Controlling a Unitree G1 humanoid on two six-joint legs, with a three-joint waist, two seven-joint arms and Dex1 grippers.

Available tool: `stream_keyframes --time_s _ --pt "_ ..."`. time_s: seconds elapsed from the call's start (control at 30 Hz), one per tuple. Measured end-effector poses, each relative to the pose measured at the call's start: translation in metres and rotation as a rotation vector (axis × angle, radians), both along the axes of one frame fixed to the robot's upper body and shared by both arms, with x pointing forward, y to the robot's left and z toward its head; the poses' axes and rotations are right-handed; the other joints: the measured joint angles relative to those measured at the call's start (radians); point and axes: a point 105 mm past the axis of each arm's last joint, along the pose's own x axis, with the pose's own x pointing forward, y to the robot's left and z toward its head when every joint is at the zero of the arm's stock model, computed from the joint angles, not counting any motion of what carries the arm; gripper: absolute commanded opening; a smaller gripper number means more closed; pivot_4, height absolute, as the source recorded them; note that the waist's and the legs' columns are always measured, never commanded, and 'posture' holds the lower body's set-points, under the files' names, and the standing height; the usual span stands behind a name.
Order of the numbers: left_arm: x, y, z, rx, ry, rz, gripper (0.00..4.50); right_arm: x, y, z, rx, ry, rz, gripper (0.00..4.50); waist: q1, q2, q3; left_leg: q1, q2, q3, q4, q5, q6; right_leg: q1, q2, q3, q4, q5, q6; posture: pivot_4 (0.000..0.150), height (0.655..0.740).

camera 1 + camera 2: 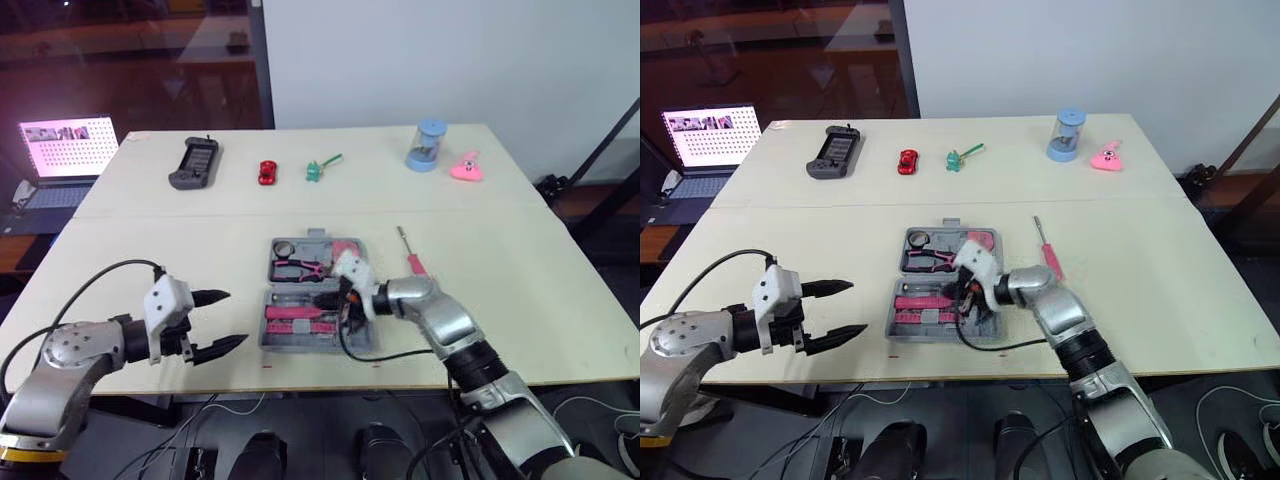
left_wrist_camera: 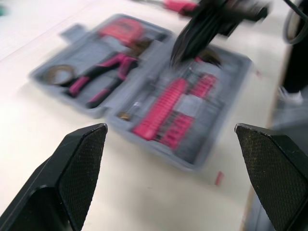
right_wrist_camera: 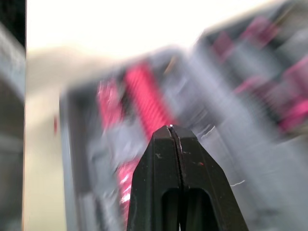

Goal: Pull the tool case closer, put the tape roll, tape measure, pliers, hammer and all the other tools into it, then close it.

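Tool case (image 1: pixel 270 343): it is lying open and flat near the front edge of the worktop (image 1: pixel 150 250), both halves facing up, so it appears ready for loading.
Case build: grey moulded plastic with shaped recesses, rounded corners and a small handle tab on the far side.
Already seated: a tape roll (image 1: pixel 283 247), pink-handled pliers (image 1: pixel 300 268) and a pink tape measure (image 1: pixel 345 246) are sitting in the far half. A ribbed pink rack (image 1: pixel 295 313) is lying in the near half.
Right jaws: they are pressing together with nothing between them and pointing down over the near half, probably nudging something into its recess.
Left jaws: they are standing wide apart and empty, hovering just left of the case, likely waiting to steady or close it.
Outstanding: a screwdriver (image 1: pixel 411 256), slim steel shaft with a pink grip, is lying loose on the worktop just right of the case.
Lid: it is not yet closed.
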Motion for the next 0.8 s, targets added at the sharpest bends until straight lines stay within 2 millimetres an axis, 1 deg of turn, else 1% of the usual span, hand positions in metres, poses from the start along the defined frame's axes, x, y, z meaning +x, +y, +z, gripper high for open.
stream_keyframes --time_s 0.03,0.07,0.1,0.13,0.17,0.2,0.23,0.27,0.3,0.33,0.37,0.43,0.5,0.6,0.7,0.8 --pt "0.004 0.009 0.0 -0.026 -0.017 0.056 4.5 0.004 -0.02 0.014 0.021 -0.057 -0.058 1.23 0.005 0.0 0.0 -0.001 0.0 0.0 0.0 0.0 0.0 0.0 0.0 0.0 -0.001 0.0 0.0 0.15 0.6902" --pt "0.007 0.018 -0.001 -0.04 -0.027 0.105 4.5 0.006 -0.039 0.023 0.034 -0.09 -0.111 1.79 0.006 -0.001 0.0 -0.001 0.0 0.0 0.0 0.0 0.0 0.0 0.0 0.0 -0.001 0.0 0.0 0.15 0.6902" --pt "0.009 0.026 -0.003 -0.052 -0.034 0.147 4.5 0.006 -0.054 0.027 0.039 -0.11 -0.153 2.4 0.006 -0.001 0.0 -0.001 0.0 0.0 0.0 0.0 0.0 0.0 0.0 0.0 -0.001 0.0 0.0 0.15 0.6902" --pt "0.009 0.032 -0.004 -0.071 -0.047 0.182 4.5 0.003 -0.064 0.028 0.044 -0.121 -0.182 2.89 0.006 -0.001 0.0 -0.001 0.0 0.0 -0.001 0.0 0.0 -0.001 0.0 0.0 -0.002 0.0 0.0 0.15 0.6902" --pt "0.01 0.037 -0.005 -0.088 -0.056 0.211 4.5 -0.001 -0.071 0.025 0.048 -0.119 -0.201 3.39 0.003 -0.001 0.0 -0.001 0.0 0.0 -0.001 0.0 0.0 -0.001 0.0 0.0 -0.002 0.0 0.0 0.15 0.6902" --pt "0.009 0.042 -0.008 -0.101 -0.06 0.238 4.5 -0.004 -0.076 0.019 0.05 -0.105 -0.219 3.84 -0.003 -0.001 0.0 -0.001 0.0 0.0 -0.001 0.0 0.0 -0.001 0.0 0.0 -0.001 0.0 0.0 0.15 0.6902" --pt "0.01 0.046 -0.009 -0.115 -0.073 0.267 4.5 -0.008 -0.082 0.014 0.057 -0.096 -0.245 4.42 -0.004 -0.001 0.0 -0.001 0.0 0.0 -0.001 0.0 0.0 -0.001 0.0 0.0 -0.001 0.0 0.0 0.15 0.6902" --pt "0.009 0.053 -0.012 -0.127 -0.085 0.307 4.5 -0.013 -0.091 0.011 0.062 -0.093 -0.271 4.48 -0.004 0.0 0.0 -0.001 0.0 0.0 -0.001 0.0 0.0 -0.001 0.0 0.0 -0.001 0.0 0.0 0.15 0.6902" --pt "0.006 0.063 -0.017 -0.136 -0.086 0.359 4.5 -0.017 -0.103 0.008 0.064 -0.095 -0.314 4.48 -0.004 0.0 0.0 -0.002 0.0 0.0 -0.001 0.0 0.0 -0.001 0.0 0.0 -0.001 0.0 0.0 0.15 0.6902" --pt "0.003 0.074 -0.022 -0.144 -0.088 0.416 4.5 -0.022 -0.118 0.008 0.068 -0.111 -0.369 4.48 -0.002 0.0 0.0 -0.002 0.0 0.0 -0.001 0.0 0.001 -0.001 0.0 0.0 -0.002 0.0 0.0 0.15 0.6902" --pt "-0.003 0.088 -0.03 -0.151 -0.077 0.486 4.5 -0.029 -0.138 0.009 0.06 -0.14 -0.443 4.48 0.0 0.0 0.0 -0.003 0.0 0.001 -0.001 -0.001 0.001 -0.001 -0.001 0.0 -0.002 0.0 0.0 0.15 0.6902" --pt "-0.014 0.108 -0.042 -0.156 -0.054 0.588 4.5 -0.042 -0.17 0.009 0.052 -0.179 -0.562 4.48 0.003 -0.001 0.0 -0.003 0.0 0.001 0.0 -0.001 0.001 -0.001 -0.001 0.0 -0.002 0.0 0.0 0.15 0.6902" --pt "-0.021 0.122 -0.047 -0.158 -0.056 0.655 4.5 -0.056 -0.189 0.008 0.056 -0.201 -0.635 4.48 0.007 -0.001 0.0 -0.002 0.0 0.001 0.0 -0.001 0.001 0.0 -0.001 0.0 -0.002 0.0 0.0 0.15 0.6902" --pt "-0.033 0.142 -0.054 -0.149 -0.057 0.742 4.5 -0.074 -0.212 -0.001 0.064 -0.184 -0.734 4.48 0.015 -0.001 0.0 -0.001 0.0 0.002 0.0 -0.001 0.001 0.0 -0.001 0.0 -0.002 0.0 0.0 0.15 0.6902" --pt "-0.038 0.155 -0.058 -0.146 -0.06 0.791 4.5 -0.077 -0.221 -0.002 0.073 -0.189 -0.782 4.48 0.02 -0.001 -0.001 -0.001 0.0 0.002 0.0 -0.001 0.001 0.0 -0.001 0.0 -0.002 0.0 0.0 0.15 0.6902" --pt "-0.038 0.163 -0.06 -0.142 -0.061 0.809 4.5 -0.077 -0.225 -0.003 0.076 -0.188 -0.807 4.48 0.022 -0.001 -0.001 -0.001 0.0 0.002 0.0 -0.001 0.001 0.0 -0.001 0.0 -0.002 0.0 0.0 0.15 0.6902"
